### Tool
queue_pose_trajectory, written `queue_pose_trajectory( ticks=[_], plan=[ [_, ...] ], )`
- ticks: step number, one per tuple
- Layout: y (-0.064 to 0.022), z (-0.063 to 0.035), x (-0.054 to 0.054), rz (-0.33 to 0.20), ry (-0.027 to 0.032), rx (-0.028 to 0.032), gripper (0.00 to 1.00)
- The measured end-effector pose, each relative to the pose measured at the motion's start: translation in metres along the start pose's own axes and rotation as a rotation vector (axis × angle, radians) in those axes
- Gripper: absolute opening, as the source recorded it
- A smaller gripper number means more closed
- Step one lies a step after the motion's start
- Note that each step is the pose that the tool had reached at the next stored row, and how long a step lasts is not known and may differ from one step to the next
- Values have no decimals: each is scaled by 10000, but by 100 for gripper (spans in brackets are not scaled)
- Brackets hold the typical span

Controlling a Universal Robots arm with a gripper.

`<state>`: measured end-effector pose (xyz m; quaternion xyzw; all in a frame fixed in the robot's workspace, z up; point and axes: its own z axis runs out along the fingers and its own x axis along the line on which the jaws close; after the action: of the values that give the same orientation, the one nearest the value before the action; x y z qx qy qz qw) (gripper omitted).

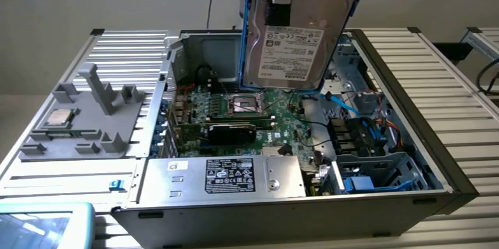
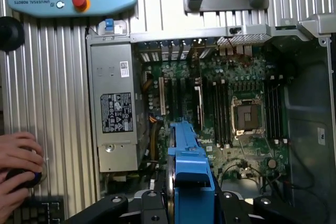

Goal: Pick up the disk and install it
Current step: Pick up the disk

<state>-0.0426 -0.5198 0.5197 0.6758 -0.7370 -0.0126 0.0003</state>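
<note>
- At nine o'clock in the exterior view, a grey fixture tray (image 1: 101, 94) sat on the slatted table (image 1: 436, 73). A small square processor chip (image 1: 58, 118) rested in it, with nothing touching it.
- At seven o'clock, the corner of a blue-framed teach pendant (image 1: 39, 222) lay on the table.
- At the centre lay the open computer case (image 1: 273, 222) with its motherboard (image 1: 273, 123) exposed. At six o'clock inside it sat a silver power supply (image 1: 226, 176) with a black label. In the wrist view, a person's hand (image 2: 16, 169) rested on the slats on the power-supply side, apart from the case.
- At twelve o'clock — above the case — the disk (image 1: 296, 50) hung upright in the air, its white label facing the camera and blue rails along its edges.
- The gripper (image 1: 282, 3) had its jaws closed partway onto the disk, one black finger lying across the label face.
- Progress, as judged: the pick-up looked done. The disk was not seated anywhere, so the installing remained.
- Room: the disk's lower edge appeared clear of the motherboard, with free air on both sides. At three o'clock, loose blue cables (image 1: 347, 106) crowded the case's interior. At five o'clock, a grey drive cage (image 1: 382, 170) with blue fittings looked unoccupied — hemmed closely by the case's wall.
</note>
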Motion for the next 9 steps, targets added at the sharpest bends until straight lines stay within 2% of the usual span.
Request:
queue_pose_trajectory(
  ticks=[5,9],
  plan=[
    [-157,-5,128,1,-1,-3,37],
    [-316,-9,184,1,-1,-2,37]
  ],
)
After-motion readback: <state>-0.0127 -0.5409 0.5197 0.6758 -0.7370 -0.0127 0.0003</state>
